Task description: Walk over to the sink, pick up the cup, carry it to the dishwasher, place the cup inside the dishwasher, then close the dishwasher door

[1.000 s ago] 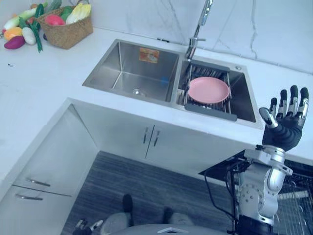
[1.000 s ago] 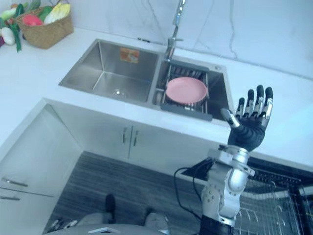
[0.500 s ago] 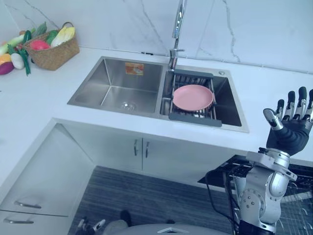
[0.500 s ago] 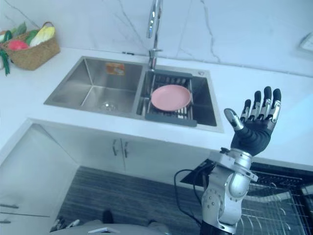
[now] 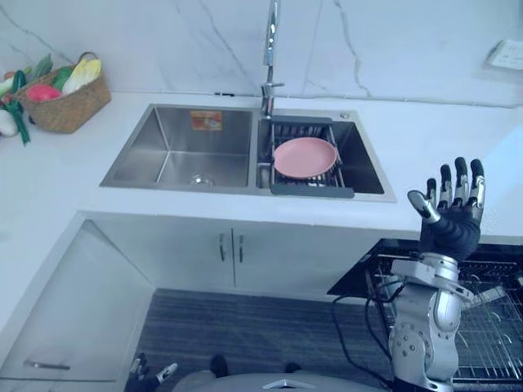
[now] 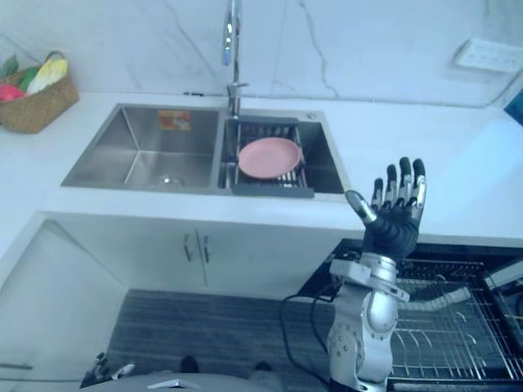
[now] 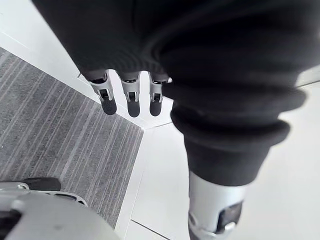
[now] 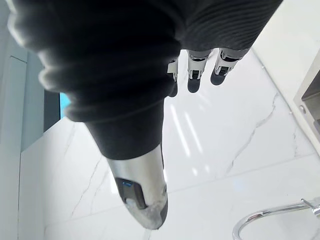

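Steel double sink (image 5: 139, 151) set into a white counter (image 5: 65, 188), with a tall faucet (image 5: 269, 49) between the two basins and a marble wall (image 5: 392, 41) behind. In the right basin, a dark rack (image 5: 310, 190), and on it a pink plate (image 5: 305, 157) lying flat. At the far left of the counter, a woven basket (image 5: 61, 110) full of vegetables (image 5: 82, 73), well apart from the sink. Under the sink, white cabinet doors (image 5: 229, 253). To the right of them, low under the counter, the dishwasher (image 6: 327, 282), open, with its wire rack (image 6: 441, 327) seen from above.

Right hand (image 5: 451, 224) raised upright in front of the counter edge, over the near corner of the dishwasher, to the right of the sink and apart from it. Fingers (image 8: 192, 70) straight and spread wide, thumb out to the side, nothing held.

Left hand (image 7: 131, 97) low at the robot's left side, over the grey striped floor (image 7: 50, 130). Fingers hanging straight and relaxed, nothing between them.

Place of the cup: cannot tell from these views. Not in the right hand and not in the left hand.
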Tool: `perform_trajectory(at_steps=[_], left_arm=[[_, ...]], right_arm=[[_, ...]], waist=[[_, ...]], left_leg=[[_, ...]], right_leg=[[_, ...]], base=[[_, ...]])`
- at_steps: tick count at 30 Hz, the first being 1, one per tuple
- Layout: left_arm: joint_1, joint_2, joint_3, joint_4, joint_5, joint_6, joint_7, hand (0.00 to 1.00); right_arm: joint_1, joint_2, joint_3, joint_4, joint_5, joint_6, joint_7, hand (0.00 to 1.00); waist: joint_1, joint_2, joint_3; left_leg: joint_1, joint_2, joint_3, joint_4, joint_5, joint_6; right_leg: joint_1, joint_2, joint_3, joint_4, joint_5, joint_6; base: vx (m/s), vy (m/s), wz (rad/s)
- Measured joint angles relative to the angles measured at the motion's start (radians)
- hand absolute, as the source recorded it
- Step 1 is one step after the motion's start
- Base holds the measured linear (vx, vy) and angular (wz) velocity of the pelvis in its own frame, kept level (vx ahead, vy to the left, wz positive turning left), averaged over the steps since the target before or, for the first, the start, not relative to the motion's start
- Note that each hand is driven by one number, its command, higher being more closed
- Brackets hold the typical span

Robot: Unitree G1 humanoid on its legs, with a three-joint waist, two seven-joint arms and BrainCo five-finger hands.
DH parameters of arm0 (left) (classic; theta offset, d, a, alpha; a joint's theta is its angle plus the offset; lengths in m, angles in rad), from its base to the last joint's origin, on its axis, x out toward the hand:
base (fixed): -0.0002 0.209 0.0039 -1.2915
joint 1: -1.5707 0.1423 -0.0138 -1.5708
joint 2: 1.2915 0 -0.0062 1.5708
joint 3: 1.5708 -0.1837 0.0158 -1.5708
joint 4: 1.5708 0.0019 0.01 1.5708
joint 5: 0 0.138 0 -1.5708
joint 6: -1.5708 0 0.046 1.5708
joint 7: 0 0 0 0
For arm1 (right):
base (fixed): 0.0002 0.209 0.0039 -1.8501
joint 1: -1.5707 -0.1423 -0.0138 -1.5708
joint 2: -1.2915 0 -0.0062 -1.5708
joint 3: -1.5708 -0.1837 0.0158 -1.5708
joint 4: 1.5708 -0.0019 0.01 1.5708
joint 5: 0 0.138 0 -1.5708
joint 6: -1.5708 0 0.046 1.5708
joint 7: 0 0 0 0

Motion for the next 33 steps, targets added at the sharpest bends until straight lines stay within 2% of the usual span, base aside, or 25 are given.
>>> perform_trajectory(at_steps=[6, 7, 13, 16, 18, 20, 21, 24, 25, 31, 33], left_arm=[[0.0, 0.006, -0.005, -0.007, 0.008, 0.0, -0.004, 0.0], [0.009, 0.017, -0.005, -0.004, 0.008, -0.002, -0.021, 0.0], [0.008, 0.018, -0.004, -0.002, -0.004, 0.004, -0.024, 0.0], [-0.007, 0.02, 0.011, 0.026, -0.063, 0.06, -0.034, 0.0], [-0.017, 0.037, 0.013, 0.051, -0.12, 0.131, -0.053, 0.0], [-0.031, 0.052, 0.015, 0.077, -0.153, 0.176, -0.062, 0.0], [-0.04, 0.065, 0.016, 0.095, -0.181, 0.218, -0.069, 0.0], [-0.058, 0.078, 0.018, 0.129, -0.217, 0.283, -0.072, 0.0], [-0.069, 0.084, 0.018, 0.147, -0.23, 0.313, -0.073, 0.0], [-0.078, 0.096, 0.009, 0.168, -0.226, 0.338, -0.073, 0.0], [-0.085, 0.103, 0.006, 0.182, -0.216, 0.351, -0.074, 0.0]], right_arm=[[0.011, 0.008, -0.004, 0.0, -0.035, 0.002, -0.033, 0.0], [0.028, 0.01, -0.024, 0.002, -0.037, 0.023, -0.033, 0.0], [0.028, 0.01, -0.024, 0.009, -0.033, 0.023, -0.025, 0.0], [0.022, 0.01, -0.025, 0.01, 0.017, 0.035, 0.023, 0.0], [0.005, 0.007, -0.033, 0.06, 0.083, 0.061, 0.056, 0.0], [-0.013, 0.006, -0.054, 0.115, 0.106, 0.093, 0.058, 0.0], [-0.025, 0.002, -0.067, 0.155, 0.113, 0.121, 0.058, 0.0], [-0.045, -0.01, -0.084, 0.198, 0.122, 0.151, 0.058, 0.0], [-0.073, -0.027, -0.093, 0.223, 0.106, 0.154, 0.047, 0.0], [-0.166, -0.119, -0.123, 0.253, -0.117, 0.153, -0.021, 0.0], [-0.245, -0.199, -0.132, 0.301, -0.226, 0.155, -0.023, 0.0]], waist=[[0.001, -0.007, -0.004], [-0.01, -0.034, -0.021], [-0.009, -0.034, -0.021], [-0.01, -0.038, -0.025], [-0.014, -0.049, -0.042], [-0.012, -0.053, -0.053], [-0.013, -0.062, -0.054], [-0.018, -0.067, -0.059], [-0.021, -0.067, -0.06], [-0.034, -0.068, -0.059], [-0.033, -0.067, -0.059]], left_leg=[[0.001, -0.001, 0.016, 0.005, -0.005, 0.028], [0.032, -0.023, 0.025, -0.04, 0.001, 0.029], [0.032, -0.023, 0.024, -0.041, 0.001, 0.029], [0.031, -0.022, 0.024, -0.041, 0.001, 0.029], [0.026, -0.018, 0.02, -0.041, 0.002, 0.029], [0.025, -0.015, 0.019, -0.041, 0.002, 0.029], [0.025, -0.013, 0.014, -0.041, 0.003, 0.028], [0.025, -0.012, 0.009, -0.041, 0.004, 0.028], [0.025, -0.012, 0.009, -0.041, 0.004, 0.029], [0.026, -0.011, -0.008, -0.041, 0.01, 0.028], [0.026, -0.009, -0.009, -0.042, 0.013, 0.025]], right_leg=[[0.005, 0.0, 0.015, -0.018, 0.017, 0.016], [0.009, -0.018, 0.02, -0.007, 0.007, 0.029], [0.009, -0.019, 0.017, -0.008, 0.005, 0.027], [0.01, -0.024, -0.009, -0.008, 0.002, 0.023], [0.011, -0.026, -0.033, -0.01, 0.003, 0.02], [0.013, -0.027, -0.036, -0.015, 0.004, 0.019], [0.019, -0.026, -0.047, -0.02, 0.005, 0.016], [0.029, -0.026, -0.06, -0.03, 0.01, 0.01], [0.033, -0.026, -0.061, -0.033, 0.017, 0.009], [0.045, -0.025, -0.082, -0.036, 0.019, 0.007], [0.045, -0.024, -0.085, -0.036, 0.02, 0.006]], base=[[0.04, 0.003, -0.08], [0.01, 0.002, -0.03], [0.0, 0.0, 0.0], [0.0, 0.0, 0.01], [0.02, -0.004, 0.07], [0.01, -0.004, 0.06], [0.01, -0.008, 0.1], [0.01, -0.005, 0.08], [0.0, 0.0, 0.0], [-0.01, 0.002, 0.08], [-0.03, 0.002, 0.0]])
